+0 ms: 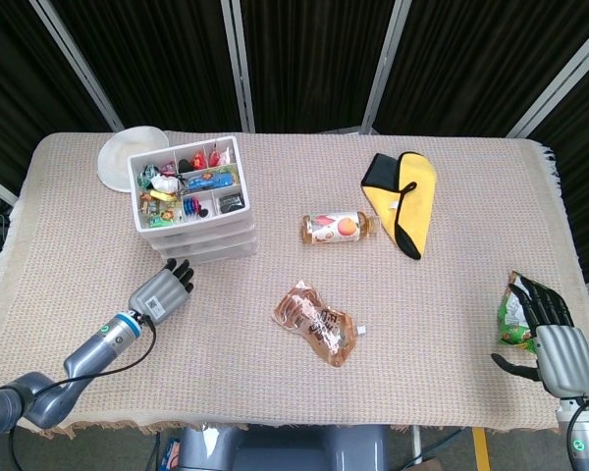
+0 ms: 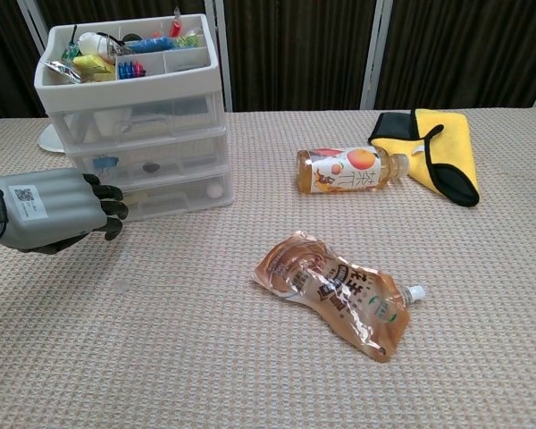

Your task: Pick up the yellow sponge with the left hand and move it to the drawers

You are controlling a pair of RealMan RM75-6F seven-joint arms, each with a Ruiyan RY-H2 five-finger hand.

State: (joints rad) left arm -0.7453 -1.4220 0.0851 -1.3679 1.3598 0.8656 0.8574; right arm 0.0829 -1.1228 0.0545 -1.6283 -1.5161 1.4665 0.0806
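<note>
The yellow sponge [image 1: 404,199] [image 2: 439,147], a folded yellow pad with black edging, lies at the table's far right, well away from both hands. The white drawers [image 1: 198,234] [image 2: 152,152] stand at the left, their top tray full of small items. My left hand [image 1: 161,292] [image 2: 46,211] hovers low just in front of the drawers' left corner, back up, fingers loosely extended, holding nothing. My right hand [image 1: 555,341] hovers at the table's near right edge, fingers above a green snack bag [image 1: 511,316].
An orange drink bottle [image 1: 336,228] [image 2: 348,170] lies on its side left of the sponge. A brown spouted pouch [image 1: 316,322] [image 2: 339,290] lies mid-table. A white plate [image 1: 128,152] sits behind the drawers.
</note>
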